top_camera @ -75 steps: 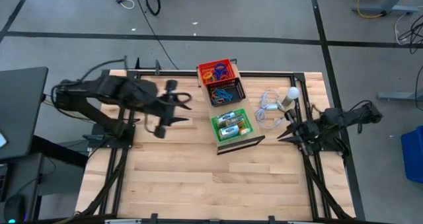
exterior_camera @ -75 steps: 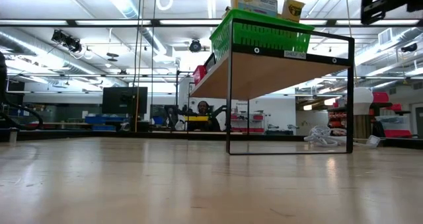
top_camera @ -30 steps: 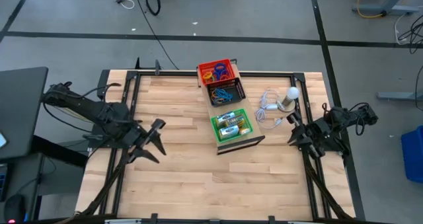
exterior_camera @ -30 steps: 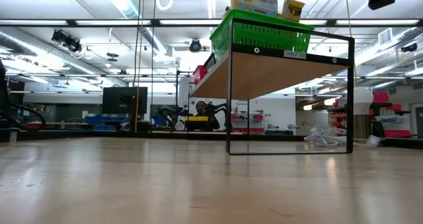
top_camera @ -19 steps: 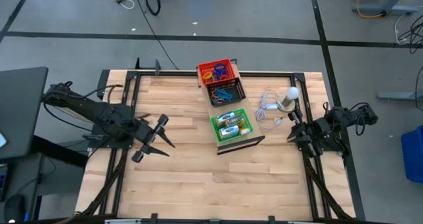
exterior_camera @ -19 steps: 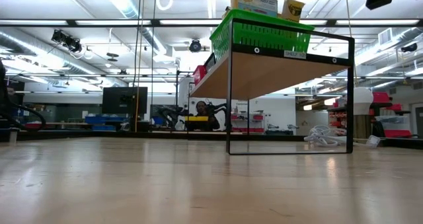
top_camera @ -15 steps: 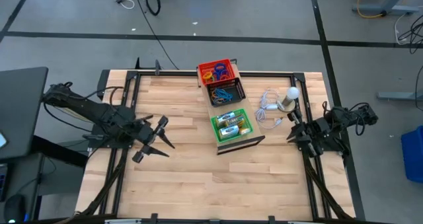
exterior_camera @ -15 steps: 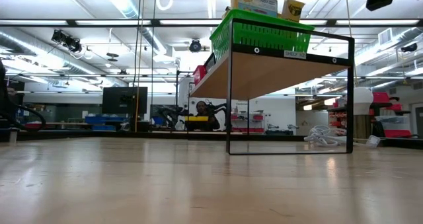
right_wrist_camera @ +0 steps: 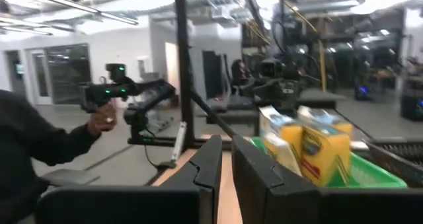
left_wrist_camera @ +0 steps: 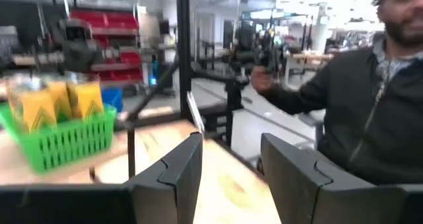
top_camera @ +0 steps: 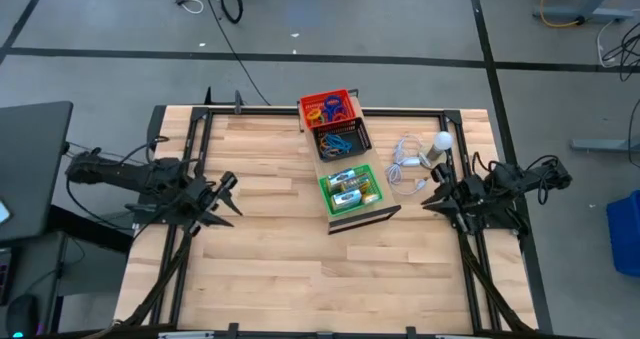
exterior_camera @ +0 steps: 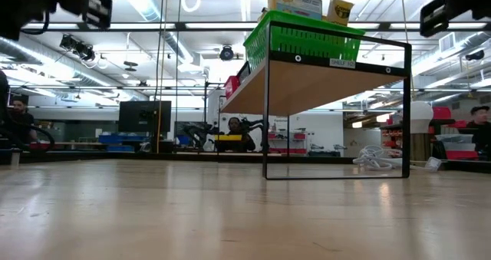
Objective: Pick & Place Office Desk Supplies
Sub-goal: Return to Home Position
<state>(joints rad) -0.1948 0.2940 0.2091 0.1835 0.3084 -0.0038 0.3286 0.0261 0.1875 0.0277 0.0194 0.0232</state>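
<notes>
Holding several crayon boxes point(top_camera: 352, 188): one green basket point(top_camera: 372, 201).

crayon boxes point(top_camera: 352, 188): yellow-and-green, several packed together in the green basket point(top_camera: 371, 208), nearest of the three baskets on the raised shelf; in the low view they stand upright, tops poking above the basket rim.
coloured loops, red basket point(top_camera: 304, 111): orange, blue and yellow loops point(top_camera: 328, 108) piled loose, farthest basket on the shelf.
coloured loops, black basket point(top_camera: 364, 136): mostly blue loops point(top_camera: 338, 139), tangled, in the middle basket between red and green.
small yellow piece: can't pick it out for certain.
</notes>
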